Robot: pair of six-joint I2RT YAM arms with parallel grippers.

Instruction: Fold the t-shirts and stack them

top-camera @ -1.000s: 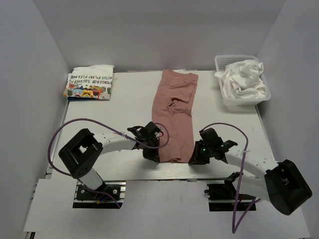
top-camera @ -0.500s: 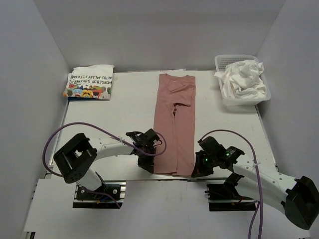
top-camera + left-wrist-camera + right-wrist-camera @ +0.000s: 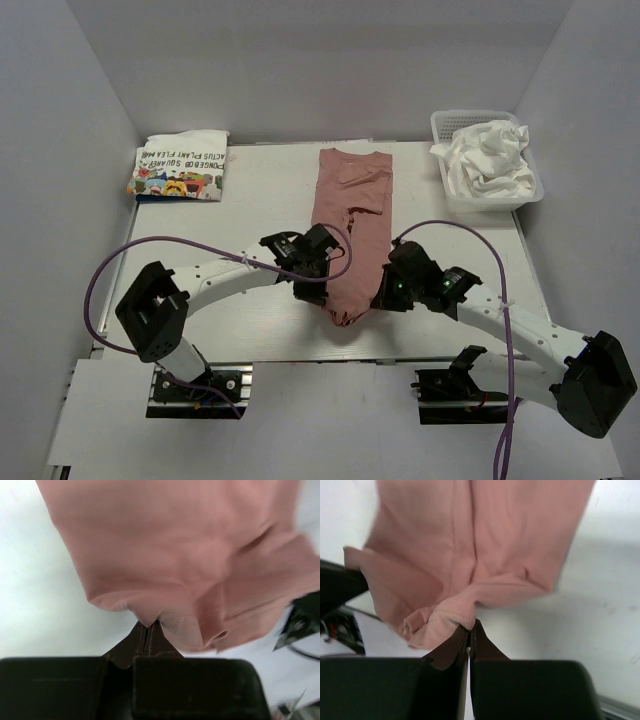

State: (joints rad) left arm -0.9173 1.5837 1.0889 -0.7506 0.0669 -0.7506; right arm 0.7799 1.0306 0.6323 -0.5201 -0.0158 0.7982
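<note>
The dusty pink t-shirt [image 3: 350,215] lies as a long narrow strip down the middle of the table, its collar end at the back. My left gripper [image 3: 313,288] is shut on its near left corner [image 3: 150,619]. My right gripper [image 3: 383,296] is shut on its near right corner [image 3: 465,620]. Both corners are raised off the table and the near hem sags between them in a bunch [image 3: 345,312]. A folded white t-shirt with colourful cartoons and black lettering [image 3: 180,166] lies at the back left. Plain white t-shirts [image 3: 487,152] are heaped in the basket.
The white mesh basket [image 3: 446,192] stands at the back right by the wall. Grey walls close in the table on the left, back and right. The table's near metal edge [image 3: 300,350] runs just behind the arm bases.
Both grippers have lifted the pink shirt's near corners and carried them away from the near edge toward the back. The flat near end is now raised and bunched.
</note>
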